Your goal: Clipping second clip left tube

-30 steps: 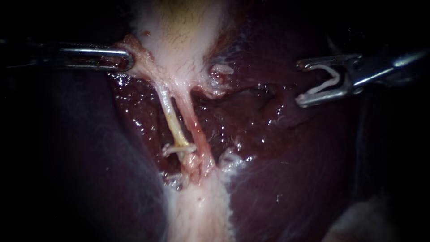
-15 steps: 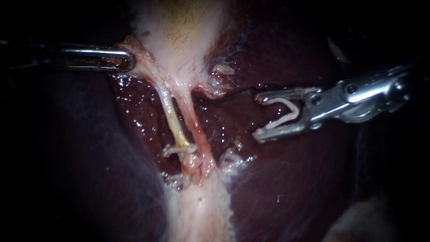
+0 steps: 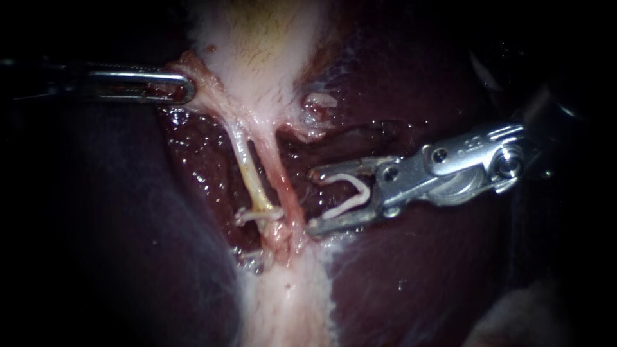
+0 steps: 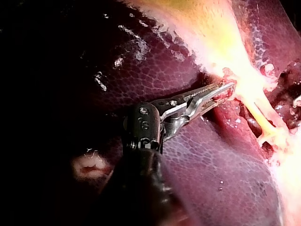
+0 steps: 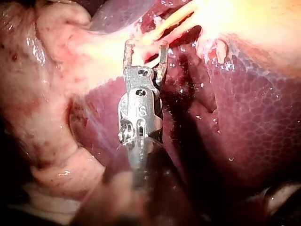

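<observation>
Nearest the endoscope, the right instrument (image 3: 315, 198) enters from 3 o'clock. Its claw stands wide, with a white V-shaped loaded clip (image 3: 348, 195) seated between the two jaws and touching both. The claw's tips lie just beside the right tube (image 3: 277, 175), on its 3 o'clock side, and enclose neither tube. Just beyond, toward 9 o'clock, the yellowish left tube (image 3: 247, 172) runs from 12 to 6 o'clock alongside the pinker right one. It carries a pale seated clip (image 3: 257, 213) across its lower end, and the stretch above that clip is bare. In the right wrist view both tubes lie just ahead of the open claw. Farther off, at 10 o'clock, the left instrument (image 3: 185, 87) comes in level. Its claw is closed narrow on a pink fold at the edge of the gallbladder (image 3: 257, 58), and the left wrist view shows the toothed jaws pinching that fold. Dark, glistening liver (image 3: 418, 270) lies behind and on both sides of the tubes.
</observation>
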`<state>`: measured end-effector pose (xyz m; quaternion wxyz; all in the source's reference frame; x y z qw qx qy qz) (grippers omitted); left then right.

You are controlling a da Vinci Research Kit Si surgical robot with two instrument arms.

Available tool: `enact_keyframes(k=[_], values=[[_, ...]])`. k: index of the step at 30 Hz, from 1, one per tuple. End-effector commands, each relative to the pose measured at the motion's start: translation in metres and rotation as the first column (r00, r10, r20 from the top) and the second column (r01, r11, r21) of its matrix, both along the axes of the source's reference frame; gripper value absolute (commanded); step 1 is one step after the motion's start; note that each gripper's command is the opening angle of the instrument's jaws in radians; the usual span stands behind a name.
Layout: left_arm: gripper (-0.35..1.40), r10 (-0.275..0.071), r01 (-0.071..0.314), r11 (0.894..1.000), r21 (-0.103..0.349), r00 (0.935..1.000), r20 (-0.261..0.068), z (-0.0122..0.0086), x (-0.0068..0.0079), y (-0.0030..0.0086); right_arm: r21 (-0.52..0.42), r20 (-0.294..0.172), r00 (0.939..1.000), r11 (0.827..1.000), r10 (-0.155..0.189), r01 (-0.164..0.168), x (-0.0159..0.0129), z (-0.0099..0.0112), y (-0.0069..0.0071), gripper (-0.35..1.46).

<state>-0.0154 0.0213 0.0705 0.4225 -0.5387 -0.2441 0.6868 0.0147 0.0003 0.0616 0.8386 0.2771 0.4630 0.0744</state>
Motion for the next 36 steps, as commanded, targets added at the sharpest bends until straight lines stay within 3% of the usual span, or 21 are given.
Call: enact_keyframes(k=[1,21,36], values=[[-0.35,0.0,0.0,1.0,0.001,1.0,0.0,0.0,0.0,0.0,0.002,0.001,1.0,1.0,0.001,-0.001,0.0003,-0.0001,-0.0001,0.43],[-0.35,0.0,0.0,1.0,0.0,1.0,-0.001,0.0,-0.0002,0.0,0.013,0.0,1.0,1.0,-0.003,0.003,0.0036,0.0005,-0.0008,0.43],[-0.35,0.002,-0.002,1.0,0.001,1.0,0.001,-0.0002,-0.0004,-0.0002,0.049,0.01,1.0,0.999,-0.001,0.0,0.005,0.0039,-0.0015,0.44]])
